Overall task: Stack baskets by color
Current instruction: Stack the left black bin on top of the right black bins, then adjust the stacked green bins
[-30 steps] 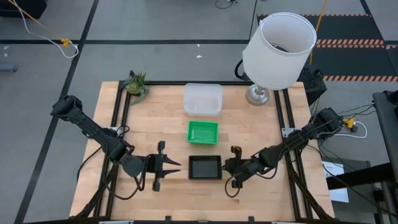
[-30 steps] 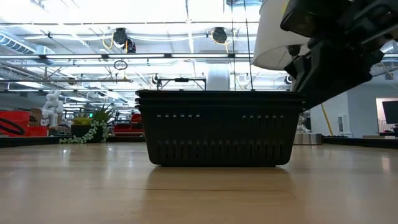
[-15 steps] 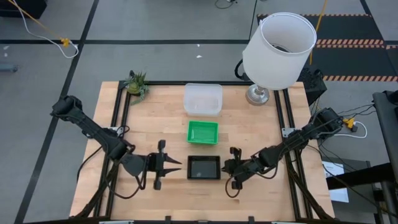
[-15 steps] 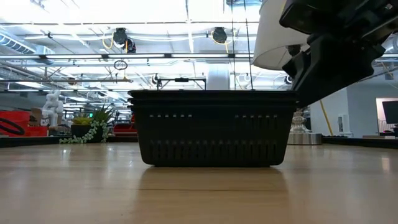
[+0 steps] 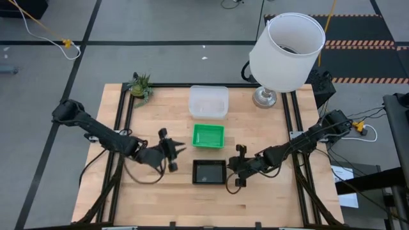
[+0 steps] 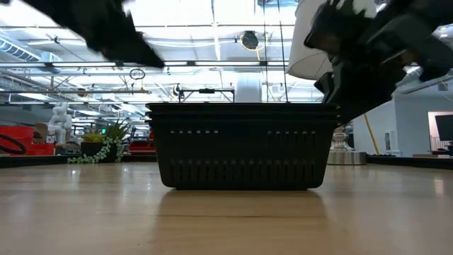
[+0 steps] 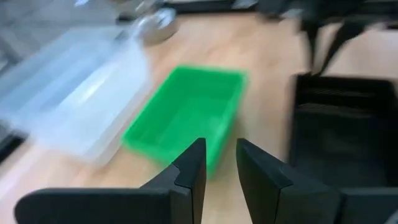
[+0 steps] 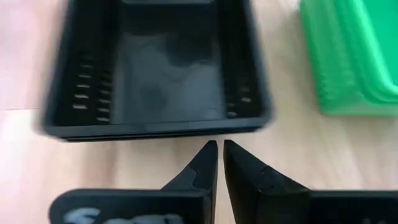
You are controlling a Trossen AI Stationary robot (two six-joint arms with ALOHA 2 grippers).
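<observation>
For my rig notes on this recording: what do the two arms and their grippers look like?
Both arms are dark, slim and jointed, with black cables looping along them. The left gripper and right gripper each carry two black fingers, broad at the base and tapering to a point, as the wrist views show. The right gripper's base bears white lettering, too blurred to read.

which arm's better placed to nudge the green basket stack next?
Probably left. The left gripper sits just beside the green basket stack, fingers slightly apart and pointed at it in the left wrist view. The right gripper, fingers nearly closed, is beside the black basket stack, facing that instead.
</observation>
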